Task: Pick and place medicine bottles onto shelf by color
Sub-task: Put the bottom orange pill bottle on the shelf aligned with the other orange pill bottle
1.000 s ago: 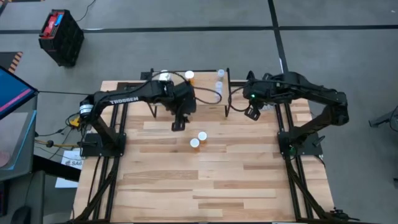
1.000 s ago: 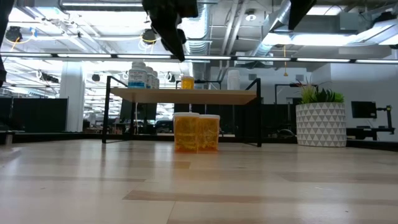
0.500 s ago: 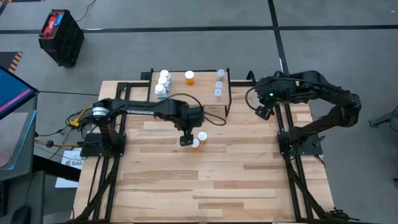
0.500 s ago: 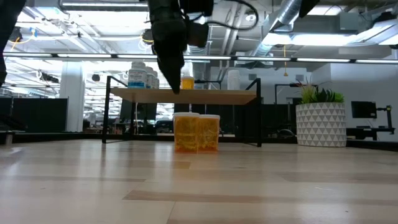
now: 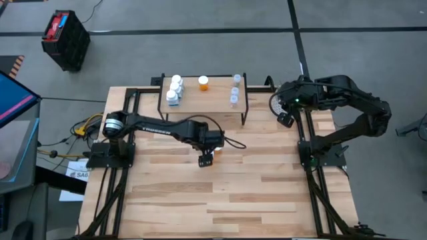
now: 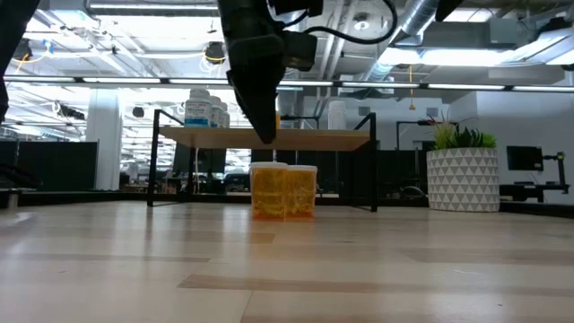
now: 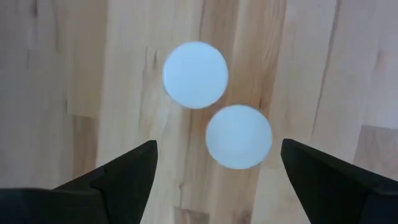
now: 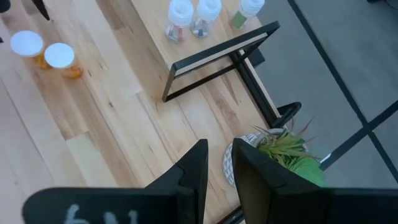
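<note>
My left wrist camera looks straight down, close on two white caps (image 7: 216, 111) the overhead view shares.

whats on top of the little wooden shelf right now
On the low light-wood shelf: three white blue-labelled bottles, one orange bottle and three small clear bottles. No arm covers its top from above.

Worktop (image 5: 220, 193): pale wooden planks, carried on a black frame, seen in the high view.

Plant pot (image 6: 464, 179): white, with a faceted triangle pattern, holding green spiky leaves; stood on the worktop well off to the side of the left hand in the low view, and found just beyond the right hand's own fingers in the right wrist view (image 8: 283, 152).

Crate (image 5: 65, 40): black with red contents, set on the grey floor (image 5: 200, 40), far from both hands.

Screen (image 5: 13, 100): pink and blue, partly seen beside the worktop.
</note>
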Motion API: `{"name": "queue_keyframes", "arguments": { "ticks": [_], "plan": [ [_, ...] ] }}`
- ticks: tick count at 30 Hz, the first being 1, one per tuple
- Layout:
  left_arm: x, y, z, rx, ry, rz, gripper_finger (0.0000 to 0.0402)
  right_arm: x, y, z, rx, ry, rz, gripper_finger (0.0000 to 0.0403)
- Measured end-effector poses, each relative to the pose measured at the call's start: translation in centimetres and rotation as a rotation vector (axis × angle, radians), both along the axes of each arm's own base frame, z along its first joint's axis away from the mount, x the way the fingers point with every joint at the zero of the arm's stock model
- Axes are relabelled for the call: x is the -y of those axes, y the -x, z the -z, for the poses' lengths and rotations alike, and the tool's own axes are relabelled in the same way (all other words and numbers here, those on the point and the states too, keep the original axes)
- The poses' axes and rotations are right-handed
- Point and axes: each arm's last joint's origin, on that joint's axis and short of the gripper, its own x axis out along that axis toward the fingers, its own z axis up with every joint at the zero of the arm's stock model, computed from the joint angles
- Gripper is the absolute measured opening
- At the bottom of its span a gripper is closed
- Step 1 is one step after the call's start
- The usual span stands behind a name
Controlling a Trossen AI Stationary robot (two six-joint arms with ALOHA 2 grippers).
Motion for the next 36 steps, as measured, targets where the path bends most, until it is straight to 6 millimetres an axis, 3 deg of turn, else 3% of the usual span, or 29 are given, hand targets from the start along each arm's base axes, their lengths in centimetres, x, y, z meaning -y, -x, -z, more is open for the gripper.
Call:
{"name": "queue_keyframes", "arguments": {
  "ticks": [22, 29, 36],
  "plan": [
    [0.5, -1.9, 4.8, -0.076, 0.018, 0.026, 0.0329, 0.0, 0.0, 0.0, -0.004, 0.003, -0.006, 0.0095],
    [0.4, -2.0, 4.9, -0.077, 0.011, 0.048, 0.0328, 0.0, 0.0, 0.0, -0.004, 0.003, -0.007, 0.0095],
    [0.4, -1.7, 4.8, -0.106, 0.013, 0.060, 0.0261, 0.0, 0.0, 0.0, -0.005, 0.004, -0.008, 0.0095]
  ]
}}
